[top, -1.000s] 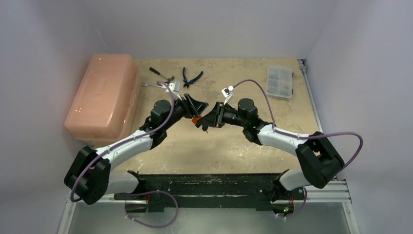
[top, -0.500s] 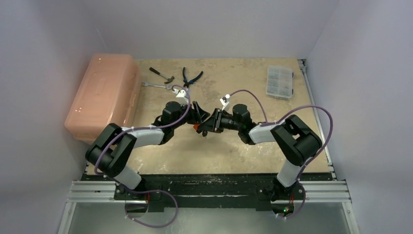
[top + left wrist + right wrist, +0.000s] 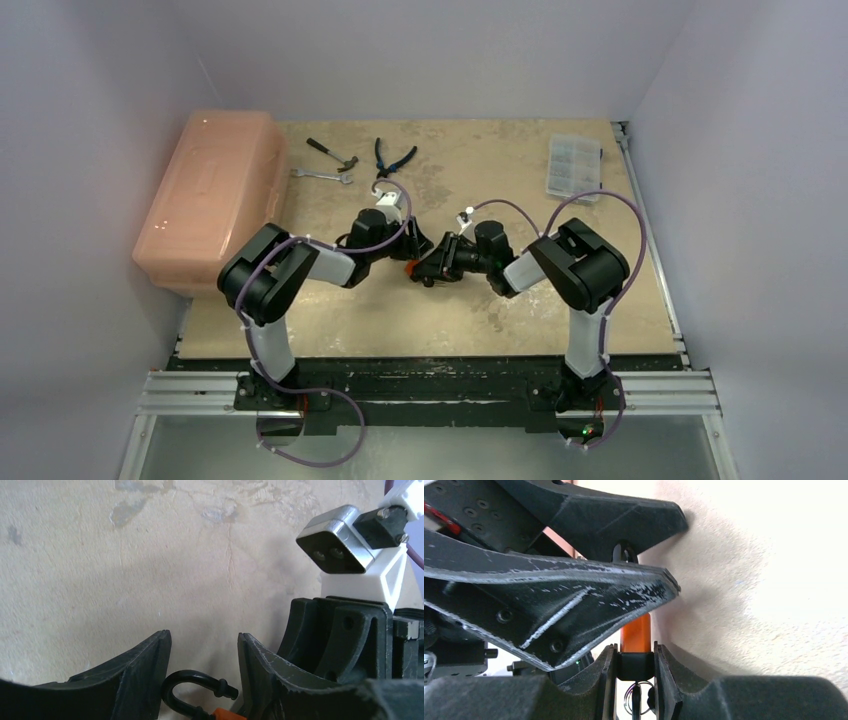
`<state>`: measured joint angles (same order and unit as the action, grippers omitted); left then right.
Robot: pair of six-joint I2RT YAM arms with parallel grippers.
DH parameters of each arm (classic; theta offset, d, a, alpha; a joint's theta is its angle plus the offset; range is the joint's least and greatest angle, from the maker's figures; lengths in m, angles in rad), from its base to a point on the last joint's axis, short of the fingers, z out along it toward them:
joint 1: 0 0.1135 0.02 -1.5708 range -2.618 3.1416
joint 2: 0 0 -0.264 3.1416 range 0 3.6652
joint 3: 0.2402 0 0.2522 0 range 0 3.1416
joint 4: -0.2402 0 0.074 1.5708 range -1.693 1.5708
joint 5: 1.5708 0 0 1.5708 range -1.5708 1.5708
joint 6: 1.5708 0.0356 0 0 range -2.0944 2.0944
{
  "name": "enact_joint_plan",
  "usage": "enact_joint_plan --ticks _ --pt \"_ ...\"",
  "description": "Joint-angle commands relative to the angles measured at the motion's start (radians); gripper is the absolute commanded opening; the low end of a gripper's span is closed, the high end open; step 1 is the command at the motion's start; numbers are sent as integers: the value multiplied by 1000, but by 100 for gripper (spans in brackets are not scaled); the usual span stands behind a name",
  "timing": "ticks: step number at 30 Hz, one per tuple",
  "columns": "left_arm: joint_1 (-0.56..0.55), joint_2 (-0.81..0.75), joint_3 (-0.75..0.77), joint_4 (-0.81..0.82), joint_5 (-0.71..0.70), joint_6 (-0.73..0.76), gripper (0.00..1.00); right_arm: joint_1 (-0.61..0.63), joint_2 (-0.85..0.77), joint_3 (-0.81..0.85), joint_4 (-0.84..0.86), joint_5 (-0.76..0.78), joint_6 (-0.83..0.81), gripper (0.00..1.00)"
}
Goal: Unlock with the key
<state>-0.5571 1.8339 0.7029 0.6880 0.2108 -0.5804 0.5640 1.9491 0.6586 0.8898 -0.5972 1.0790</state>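
Observation:
An orange padlock [image 3: 406,266] sits where my two grippers meet, low over the table's middle. My left gripper [image 3: 202,637] has its top end between part-open jaws. The black shackle [image 3: 188,674] curves up between them, and its free end stands clear of the body. In the right wrist view the orange body [image 3: 636,630] runs from the left fingers [image 3: 574,595] to my right gripper [image 3: 634,647]. That gripper is shut on the black base of the lock, with a key ring hanging behind it.
A pink plastic box [image 3: 210,195] stands at the left edge. A hammer [image 3: 330,150], a wrench [image 3: 320,175] and pliers [image 3: 393,157] lie at the back. A clear organiser case [image 3: 575,167] lies at the back right.
Both arms have folded down and drawn in. The joined grippers, with padlock and key, have sunk toward the table and moved slightly nearer.

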Motion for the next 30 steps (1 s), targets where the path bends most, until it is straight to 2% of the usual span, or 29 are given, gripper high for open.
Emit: enact_joint_plan --ticks 1,5,9,12,17,20,26,27,30 --pt "21 37 96 75 1 62 55 -8 18 49 -59 47 -4 0" --pt "38 55 134 61 -13 68 59 -9 31 73 -123 65 -18 0" --pt "60 19 174 15 -27 76 77 -10 34 112 -217 88 -50 0" --pt "66 -65 187 -55 -67 99 83 -9 39 143 -252 100 -53 0" --pt "67 -270 210 -275 -199 106 86 -9 61 220 -332 119 -67 0" --pt "69 -393 267 -475 -268 130 86 -9 92 271 -356 114 -65 7" --pt "69 -627 297 -683 -351 214 86 -9 149 375 -374 114 -44 17" --pt "69 -652 290 -704 -351 237 86 -9 161 394 -382 111 -44 20" --pt "70 -721 258 -757 -367 312 86 -9 178 450 -437 116 -55 45"
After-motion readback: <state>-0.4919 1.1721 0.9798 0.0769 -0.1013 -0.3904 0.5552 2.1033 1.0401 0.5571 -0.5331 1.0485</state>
